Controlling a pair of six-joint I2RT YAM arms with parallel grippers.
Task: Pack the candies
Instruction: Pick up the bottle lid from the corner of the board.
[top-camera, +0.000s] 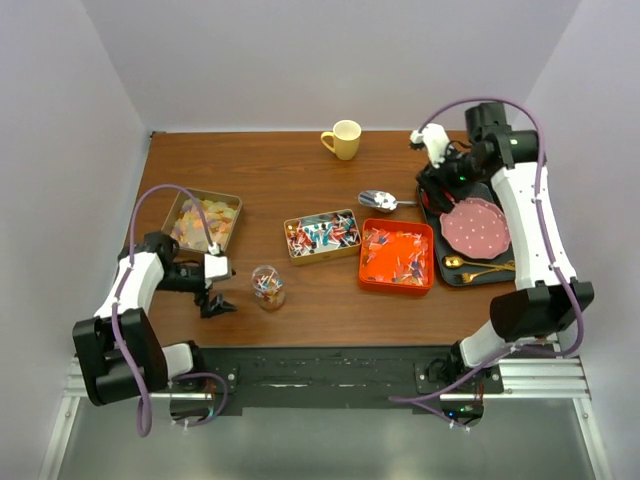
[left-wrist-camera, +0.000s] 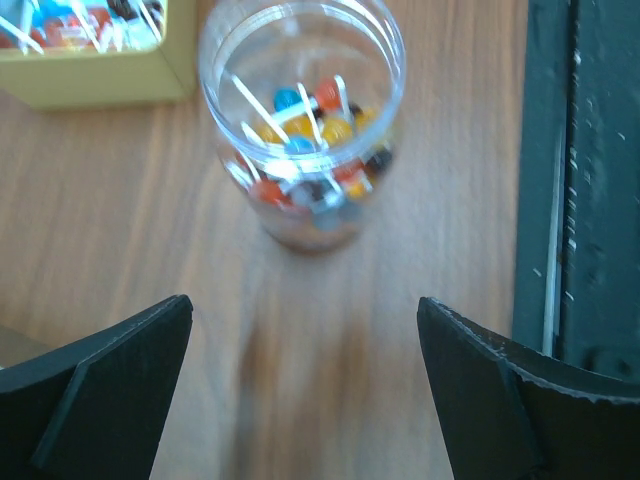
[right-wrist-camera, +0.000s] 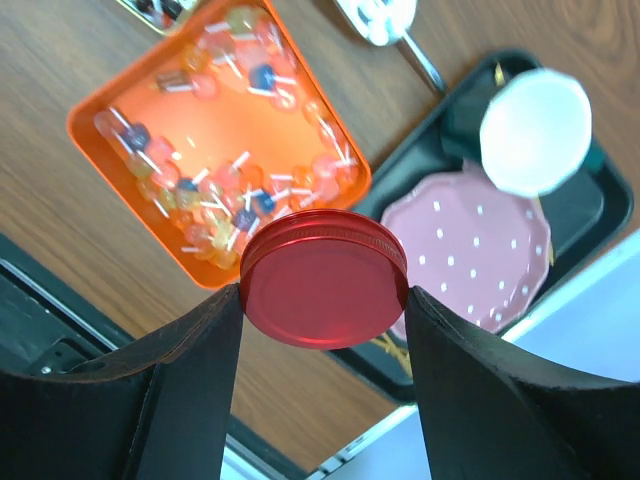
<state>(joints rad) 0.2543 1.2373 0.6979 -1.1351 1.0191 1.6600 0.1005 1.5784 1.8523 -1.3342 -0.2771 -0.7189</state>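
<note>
Candies lie in three containers: pastel ones in a tin (top-camera: 202, 220) at the left, red-blue-white ones in a yellow tin (top-camera: 321, 236), orange-yellow-red ones in an orange tray (top-camera: 397, 256). A small clear jar (top-camera: 268, 287) also holds some candies (left-wrist-camera: 310, 150). My left gripper (left-wrist-camera: 305, 330) hovers low over the table just left of the jar, open, with only bare wood between its fingers. My right gripper (right-wrist-camera: 325, 300) hangs high over the right side, shut on a round red lid (right-wrist-camera: 325, 280), above the orange tray's (right-wrist-camera: 90, 130) edge.
A black tray (top-camera: 440, 265) at the right carries a pink dotted plate (top-camera: 475, 226) and gold spoons (top-camera: 478, 266); a white octagonal object (right-wrist-camera: 535, 130) sits there too. A yellow mug (top-camera: 343, 139) and a silver spoon (top-camera: 385, 201) are behind. The black base rail (left-wrist-camera: 580, 200) runs near the jar.
</note>
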